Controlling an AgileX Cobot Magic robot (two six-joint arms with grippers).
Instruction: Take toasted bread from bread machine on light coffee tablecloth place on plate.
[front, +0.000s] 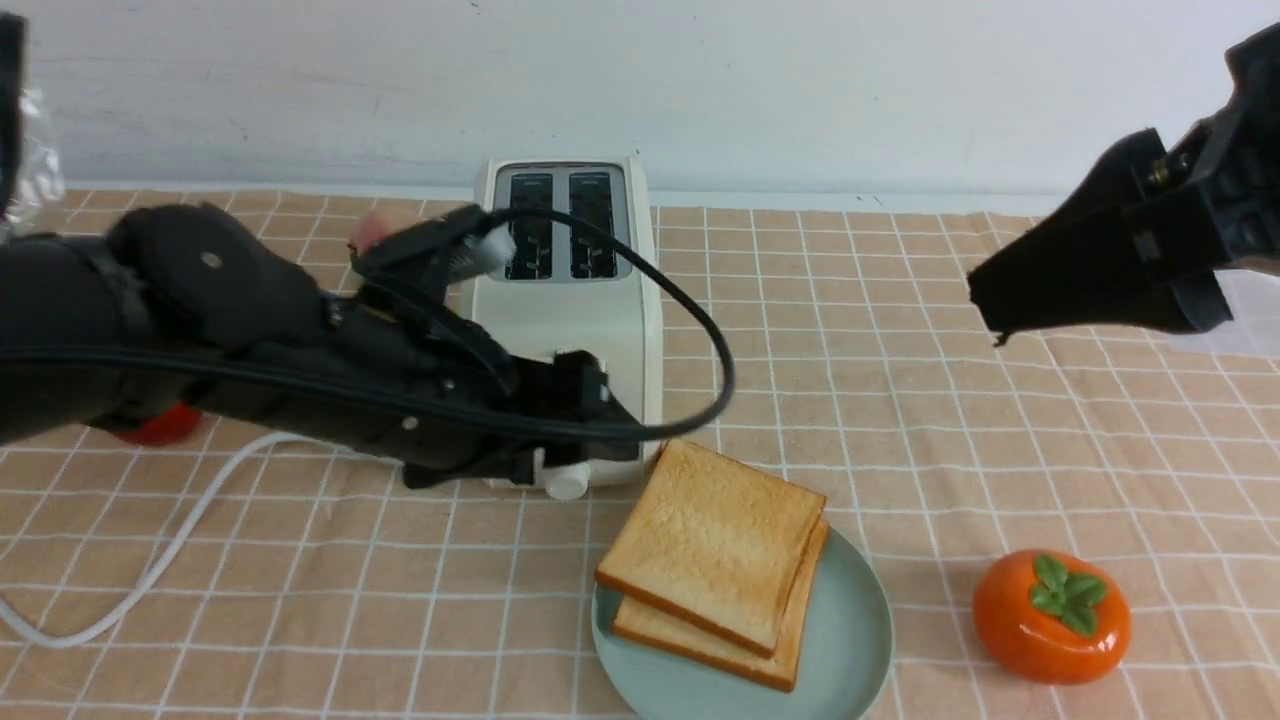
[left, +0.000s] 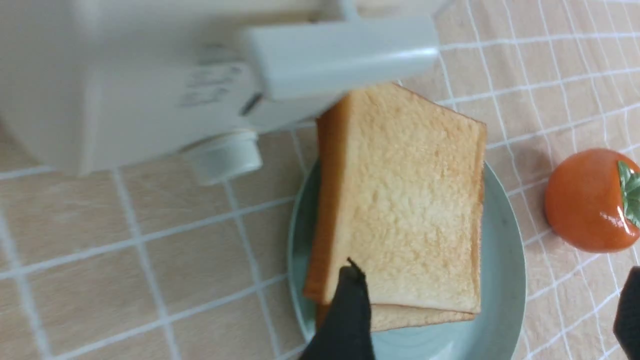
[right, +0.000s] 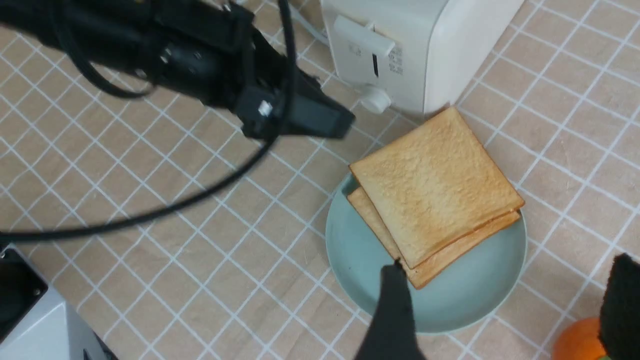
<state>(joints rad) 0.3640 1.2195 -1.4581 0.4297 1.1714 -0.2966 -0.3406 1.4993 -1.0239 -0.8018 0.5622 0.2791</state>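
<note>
Both slices of the toasted bread (front: 715, 545) lie stacked on the plate (front: 850, 650), just in front of the bread machine (front: 580, 300) (its slots look empty). My left gripper (left: 492, 280) stands spread wide, grasping nothing, and so does my right gripper (right: 507, 262). The left fingers hang well above the top slice; I'd judge a careless descent could nudge that skewed slice, which overhangs the rim, onto the light coffee tablecloth (front: 900, 400).

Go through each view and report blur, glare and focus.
Front view: even, soft light, with a small glossy highlight on the orange fruit ornament. Left wrist view: the bread machine is close and out of focus, while the toasted bread is sharper. Right wrist view: mostly sharp, no glare on the plate.
</note>
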